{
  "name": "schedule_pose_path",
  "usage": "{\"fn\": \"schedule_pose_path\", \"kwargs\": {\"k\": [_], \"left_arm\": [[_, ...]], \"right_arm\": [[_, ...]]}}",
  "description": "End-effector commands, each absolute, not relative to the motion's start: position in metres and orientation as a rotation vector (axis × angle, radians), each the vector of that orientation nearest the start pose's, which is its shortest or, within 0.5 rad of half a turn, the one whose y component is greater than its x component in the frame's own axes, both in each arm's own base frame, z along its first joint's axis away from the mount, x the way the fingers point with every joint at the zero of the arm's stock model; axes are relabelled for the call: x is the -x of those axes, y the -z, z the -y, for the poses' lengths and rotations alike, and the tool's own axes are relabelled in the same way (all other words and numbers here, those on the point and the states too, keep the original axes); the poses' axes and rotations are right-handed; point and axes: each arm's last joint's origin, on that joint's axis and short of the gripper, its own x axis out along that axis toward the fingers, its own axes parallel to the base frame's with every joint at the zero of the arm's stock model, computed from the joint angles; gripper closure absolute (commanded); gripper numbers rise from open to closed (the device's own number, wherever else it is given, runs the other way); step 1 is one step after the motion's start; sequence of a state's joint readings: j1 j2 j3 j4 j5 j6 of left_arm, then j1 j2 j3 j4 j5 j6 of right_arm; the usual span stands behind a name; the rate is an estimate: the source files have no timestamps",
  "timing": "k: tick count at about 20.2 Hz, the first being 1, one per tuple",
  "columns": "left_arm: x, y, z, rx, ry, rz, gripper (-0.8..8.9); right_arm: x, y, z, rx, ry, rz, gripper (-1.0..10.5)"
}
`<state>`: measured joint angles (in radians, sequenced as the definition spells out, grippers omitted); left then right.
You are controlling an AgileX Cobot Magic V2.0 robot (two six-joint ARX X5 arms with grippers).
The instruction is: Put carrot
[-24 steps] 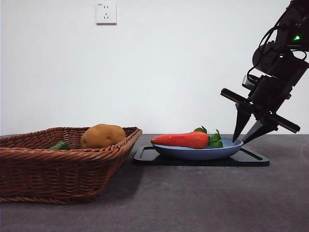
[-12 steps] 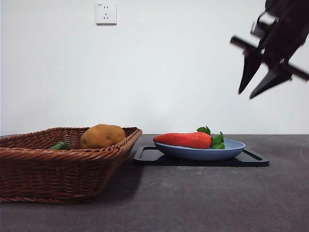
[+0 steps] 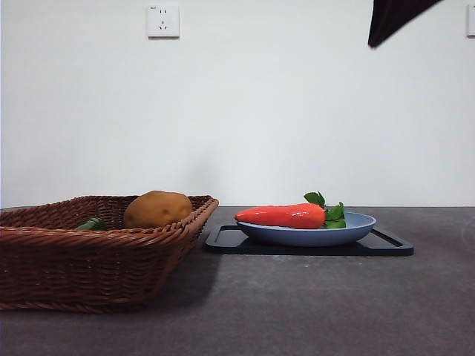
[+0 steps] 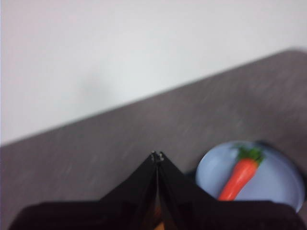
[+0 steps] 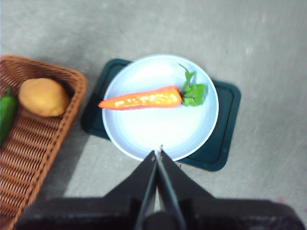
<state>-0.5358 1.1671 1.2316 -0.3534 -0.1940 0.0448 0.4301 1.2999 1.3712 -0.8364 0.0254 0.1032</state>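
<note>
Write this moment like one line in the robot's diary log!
carrot: lying on blue plate | plate: on black tray | right pincer: shut, above plate | left pincer: shut, raised | potato: in basket

Left gripper [image 4: 157, 156]: two matte black jaws, wedge-shaped, tapering to fine tips from a broad black base. Right gripper [image 5: 159, 151]: same black tapered pair, same wide dark base. Front view: only a black pointed tip [image 3: 393, 18].
</note>
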Motion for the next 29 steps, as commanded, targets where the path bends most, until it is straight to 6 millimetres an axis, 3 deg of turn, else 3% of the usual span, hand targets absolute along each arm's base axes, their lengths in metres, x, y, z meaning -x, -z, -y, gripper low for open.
{"fn": "schedule_pose_path", "kwargs": {"k": [1, 4, 6, 14, 16, 29], "left_arm": [[-0.22, -0.393, 0.108, -0.158, 0.353, -0.323, 8.07], [-0.211, -0.385, 0.091, -0.143, 0.348, -0.34, 8.07], [-0.195, -0.375, 0.081, -0.135, 0.336, -0.319, 8.07], [-0.123, -0.314, 0.05, -0.028, 0.332, -0.168, 8.07], [-0.11, -0.309, 0.045, 0.004, 0.332, -0.13, 8.07], [-0.108, -0.304, 0.044, -0.012, 0.327, -0.176, 8.05]], "right_arm": [[-0.214, -0.374, -0.112, 0.127, -0.341, -0.7, 9.4], [-0.186, -0.371, -0.108, 0.142, -0.317, -0.591, 9.4], [-0.167, -0.364, -0.1, 0.119, -0.323, -0.505, 9.4], [-0.117, -0.307, -0.067, 0.044, -0.325, -0.22, 9.4], [-0.111, -0.298, -0.063, 0.038, -0.326, -0.187, 9.4], [-0.111, -0.298, -0.063, 0.033, -0.32, -0.186, 9.4]]}}
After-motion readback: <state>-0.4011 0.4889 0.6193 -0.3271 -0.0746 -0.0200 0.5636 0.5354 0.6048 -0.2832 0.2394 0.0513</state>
